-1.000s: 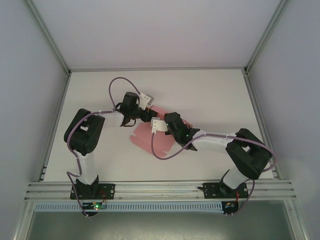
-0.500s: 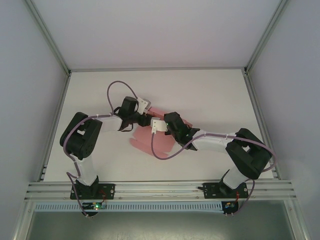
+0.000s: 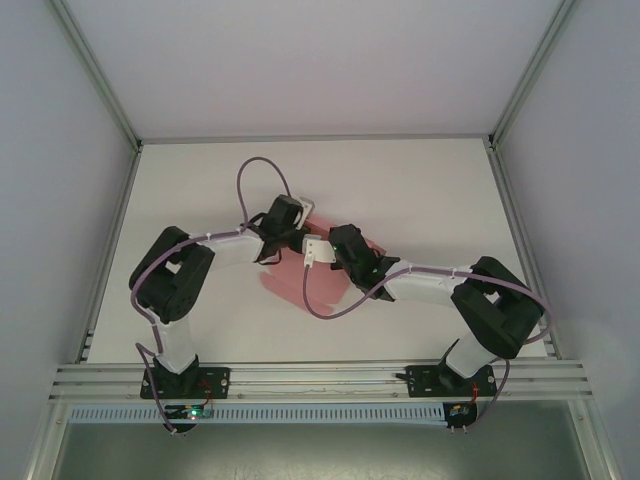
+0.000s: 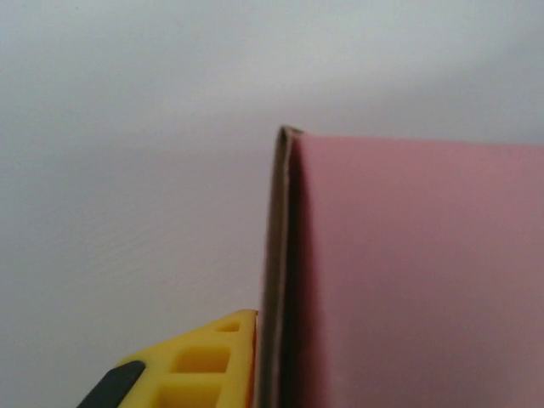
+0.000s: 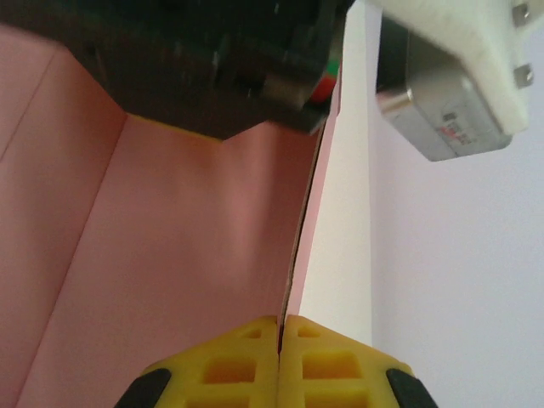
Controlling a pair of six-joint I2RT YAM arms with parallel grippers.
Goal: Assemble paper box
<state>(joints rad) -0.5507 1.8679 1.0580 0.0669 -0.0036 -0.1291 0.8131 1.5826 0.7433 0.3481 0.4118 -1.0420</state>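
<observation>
Nearest, our right fingers were pinched shut on a thin edge of the paper box, the card running into the seam between them. One left finger stood against a folded pink edge; whether that pair gripped the card we could not tell. Farther off, the box lay on the bench between both wrists. We judged the right should hold firm while the left pressed squarely along the crease, not skewing it.

Paper box on table
</observation>
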